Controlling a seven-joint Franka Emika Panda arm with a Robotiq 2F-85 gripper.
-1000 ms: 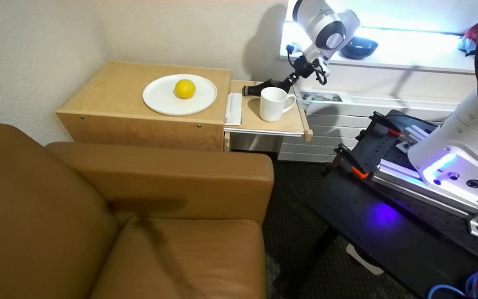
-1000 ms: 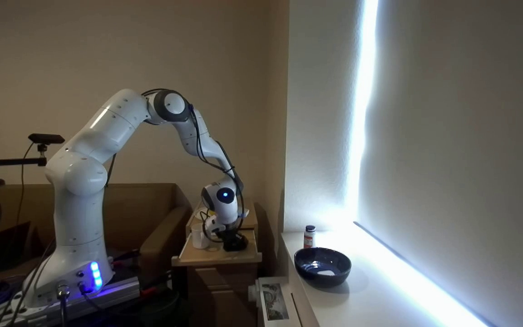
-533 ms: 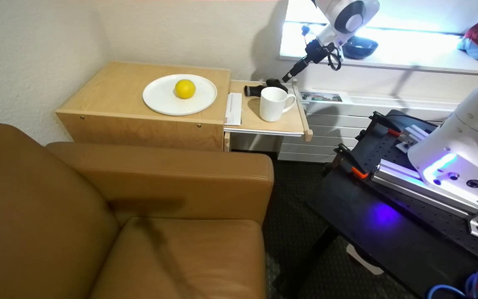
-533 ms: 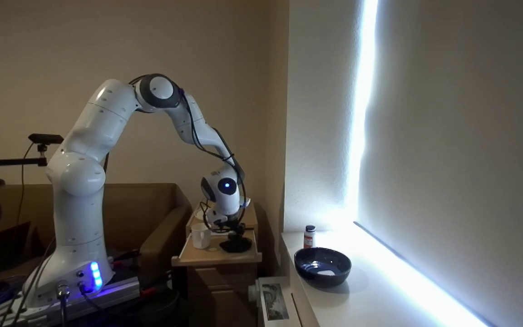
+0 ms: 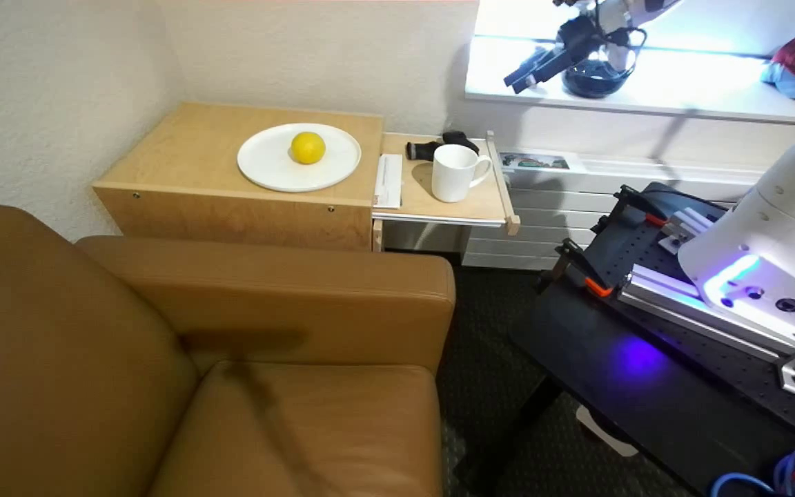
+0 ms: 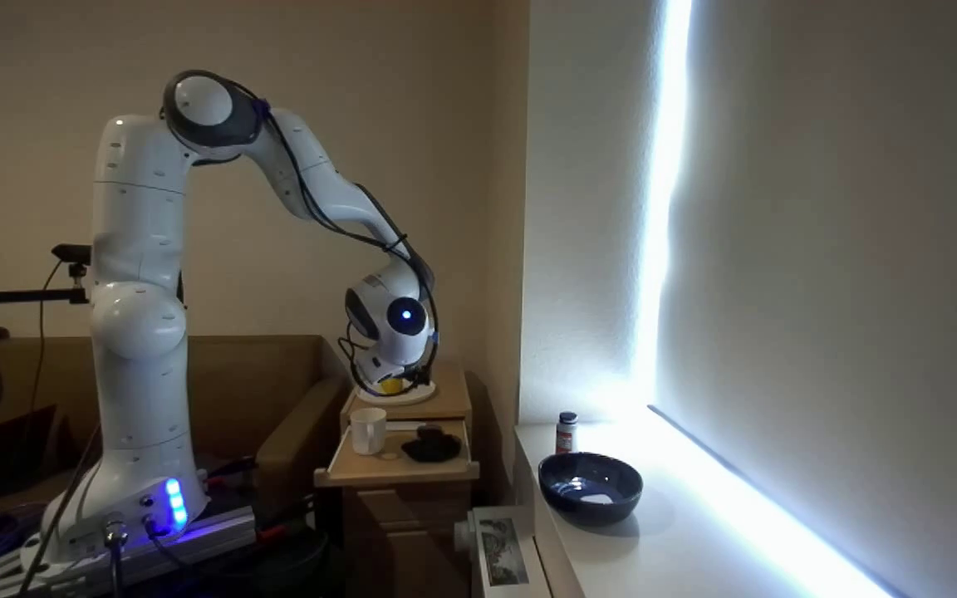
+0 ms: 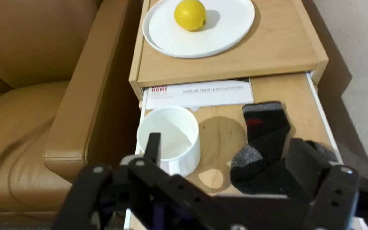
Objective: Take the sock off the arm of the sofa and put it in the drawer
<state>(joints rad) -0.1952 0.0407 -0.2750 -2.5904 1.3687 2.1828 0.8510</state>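
The sock, black with grey ends and a small red mark, lies folded inside the pulled-out drawer. In an exterior view the same sock is partly covered by a mug. My gripper is open, its fingers wide apart and nothing between them. From outside, the gripper hangs above and away from the drawer, before the window sill. In the wrist view one finger overlaps the sock's end only by line of sight. The arm of the sofa has nothing lying on it; the sofa stands beside the cabinet.
A white mug stands in the drawer beside the sock, near a printed white card. The cabinet top carries a white plate with a lemon. A dark bowl and a bottle stand on the sill.
A second ago my gripper was down at the sock. It has let go, opened wide, and risen back away from the drawer toward the window. The sock stays in the drawer.
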